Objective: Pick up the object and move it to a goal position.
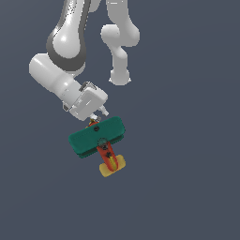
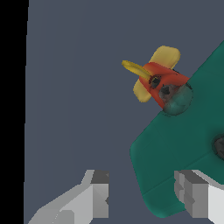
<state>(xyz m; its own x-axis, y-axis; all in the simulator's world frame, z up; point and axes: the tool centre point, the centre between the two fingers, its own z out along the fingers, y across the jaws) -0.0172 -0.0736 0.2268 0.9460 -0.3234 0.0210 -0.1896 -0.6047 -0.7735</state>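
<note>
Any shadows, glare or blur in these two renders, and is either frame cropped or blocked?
Exterior view: flat, even light, no cast shadows or glare; the biplane looks soft and low in detail. Wrist view: a black band runs down one edge, the teal wing is cut off by the frame, and the hand is sharp.

Both renders are evenly, moderately lit; a flat slate-grey background [image 1: 197, 187] is shown w/o gradient or cast shadow. Soft highlights are seen on the glossy white robot arm [image 1: 70, 42], so light is judged to come from above; undersides are shaded grey. No glare, no motion blur. Edges are slightly soft and pixelated, esp. on the small teal-winged, red-bodied toy plane [image 1: 97, 137]. In the wrist view, a solid black strip [image 2: 13, 109] is rendered along one edge. No lens distortion is noted.
</note>
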